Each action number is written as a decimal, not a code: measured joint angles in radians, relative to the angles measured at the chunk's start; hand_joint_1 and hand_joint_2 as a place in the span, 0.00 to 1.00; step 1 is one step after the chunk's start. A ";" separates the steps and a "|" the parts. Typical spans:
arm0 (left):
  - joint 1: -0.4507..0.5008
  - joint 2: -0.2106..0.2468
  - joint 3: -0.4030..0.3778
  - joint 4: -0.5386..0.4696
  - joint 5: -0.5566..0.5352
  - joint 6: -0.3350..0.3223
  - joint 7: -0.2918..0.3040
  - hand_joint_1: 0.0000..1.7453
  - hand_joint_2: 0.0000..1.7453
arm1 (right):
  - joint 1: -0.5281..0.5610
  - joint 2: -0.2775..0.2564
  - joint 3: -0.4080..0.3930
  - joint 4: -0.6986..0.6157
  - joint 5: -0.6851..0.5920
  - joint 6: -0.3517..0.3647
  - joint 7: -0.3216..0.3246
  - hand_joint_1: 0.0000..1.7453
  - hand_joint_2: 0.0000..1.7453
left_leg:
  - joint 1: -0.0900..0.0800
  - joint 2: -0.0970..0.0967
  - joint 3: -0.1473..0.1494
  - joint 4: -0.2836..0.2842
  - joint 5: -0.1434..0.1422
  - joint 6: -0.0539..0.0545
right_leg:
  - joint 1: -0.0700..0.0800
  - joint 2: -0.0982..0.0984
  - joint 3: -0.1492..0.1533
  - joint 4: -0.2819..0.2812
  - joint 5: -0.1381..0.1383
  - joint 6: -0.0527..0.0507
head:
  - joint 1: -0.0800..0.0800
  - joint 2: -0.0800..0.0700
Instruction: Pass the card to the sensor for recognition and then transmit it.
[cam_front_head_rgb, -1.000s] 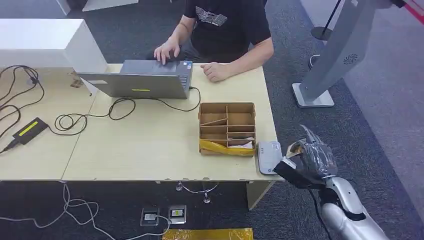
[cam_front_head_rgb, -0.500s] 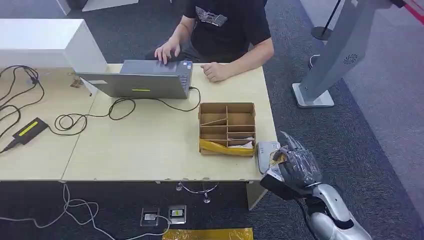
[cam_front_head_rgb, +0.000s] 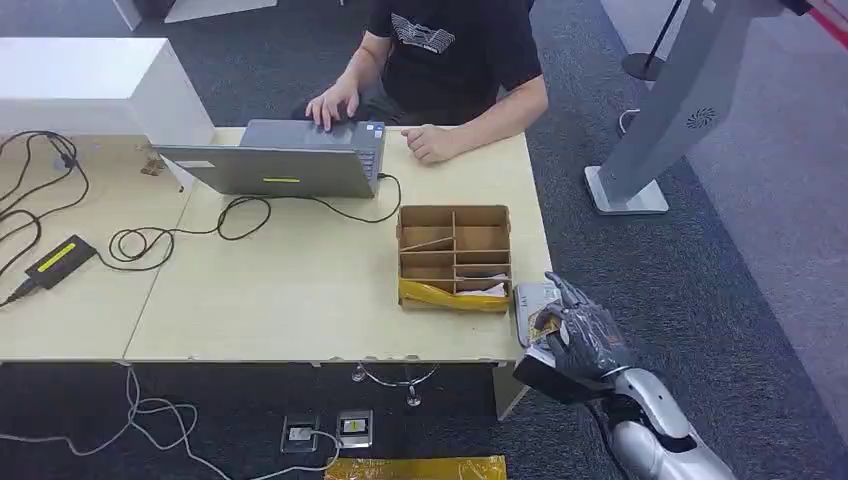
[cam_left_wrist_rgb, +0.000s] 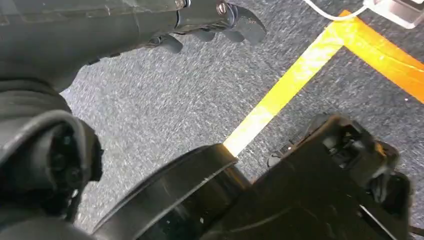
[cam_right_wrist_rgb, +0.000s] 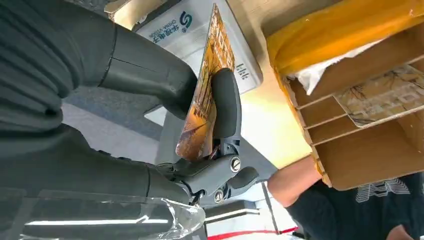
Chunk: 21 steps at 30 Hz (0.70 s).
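Pinched between the thumb and a finger of the right hand (cam_front_head_rgb: 578, 338), the orange card (cam_right_wrist_rgb: 204, 100) is held on edge just above the grey sensor (cam_front_head_rgb: 535, 305), at the 4 o'clock corner of the table (cam_front_head_rgb: 300, 290). Just beside the sensor, toward 9 o'clock, a cardboard box (cam_front_head_rgb: 455, 255) with compartments is seen. At 12 o'clock a person (cam_front_head_rgb: 450, 60) is seated behind a laptop (cam_front_head_rgb: 275, 160). The left hand (cam_left_wrist_rgb: 220, 20) is hung over the floor with fingers curled in, nothing held.
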 joint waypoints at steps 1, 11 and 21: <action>-0.002 -0.001 -0.005 0.000 -0.001 0.000 0.000 0.00 0.00 | -0.004 0.002 0.002 0.008 -0.001 0.000 -0.002 1.00 1.00 | 0.000 0.000 0.000 0.000 0.000 0.000 | 0.000 0.000 0.000 0.000 0.000 0.000 | 0.000 0.000; -0.020 -0.009 -0.013 -0.001 -0.023 -0.015 0.001 0.00 0.00 | -0.054 0.026 0.010 0.074 -0.003 0.005 -0.022 1.00 1.00 | 0.000 0.000 0.000 0.000 0.000 0.000 | 0.000 0.000 0.000 0.000 0.000 0.000 | 0.000 0.000; -0.035 -0.015 -0.028 -0.001 -0.058 -0.019 0.004 0.00 0.00 | -0.073 0.047 0.016 0.132 -0.006 0.007 -0.043 1.00 1.00 | 0.000 0.000 0.000 0.000 0.000 0.000 | 0.000 0.000 0.000 0.000 0.000 0.000 | 0.000 0.000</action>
